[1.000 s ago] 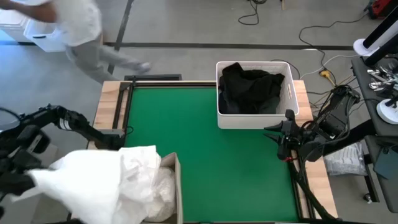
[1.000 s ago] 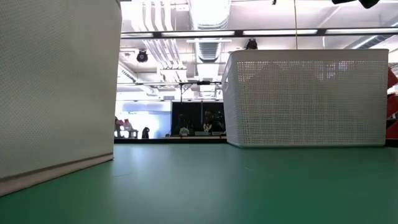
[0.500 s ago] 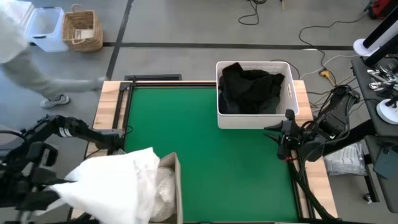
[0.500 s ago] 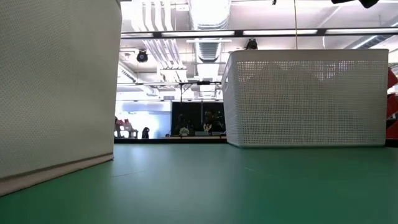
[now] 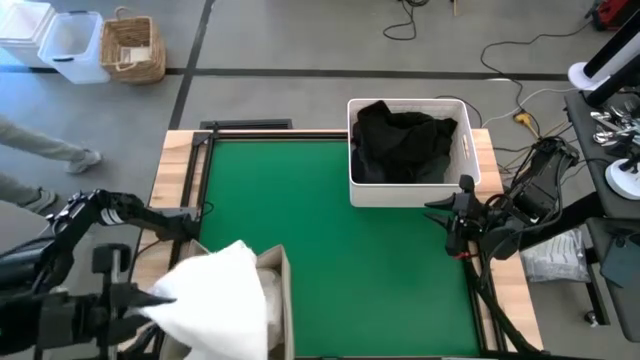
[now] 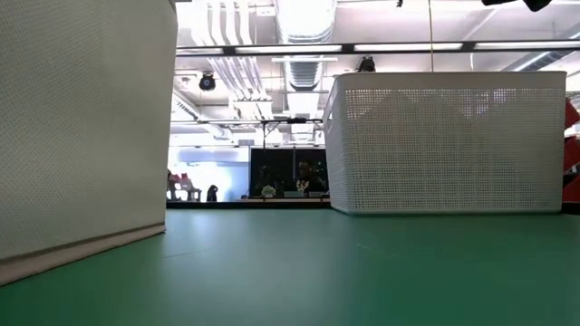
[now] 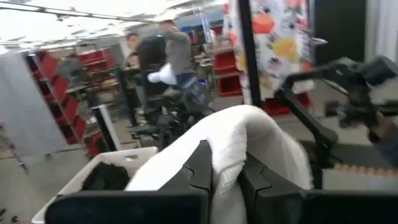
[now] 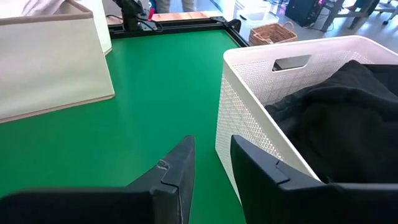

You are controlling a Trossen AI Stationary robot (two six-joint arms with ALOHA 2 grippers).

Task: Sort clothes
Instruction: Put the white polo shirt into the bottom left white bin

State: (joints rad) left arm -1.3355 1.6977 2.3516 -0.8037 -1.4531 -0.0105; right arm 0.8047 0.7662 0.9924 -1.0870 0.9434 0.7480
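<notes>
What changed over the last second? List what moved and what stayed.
The left gripper, shut on the white garment, drew it inward over the beige bin, so the cloth now bunches closer above it. A person walked off at the picture's left. The right gripper, the white basket and its black clothes stayed put.

Left tool (image 7: 225, 171) raised at near-left table corner, fingers clamped (fabric between); right tool (image 8: 210, 163) parked, parted.

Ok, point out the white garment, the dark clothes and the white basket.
white garment (image 5: 225, 300), high view, middle of the bunched fabric.
dark clothes (image 5: 402, 142), high view, centre of the pile.
white basket (image 6: 449, 145), low view, its perforated side wall.
</notes>
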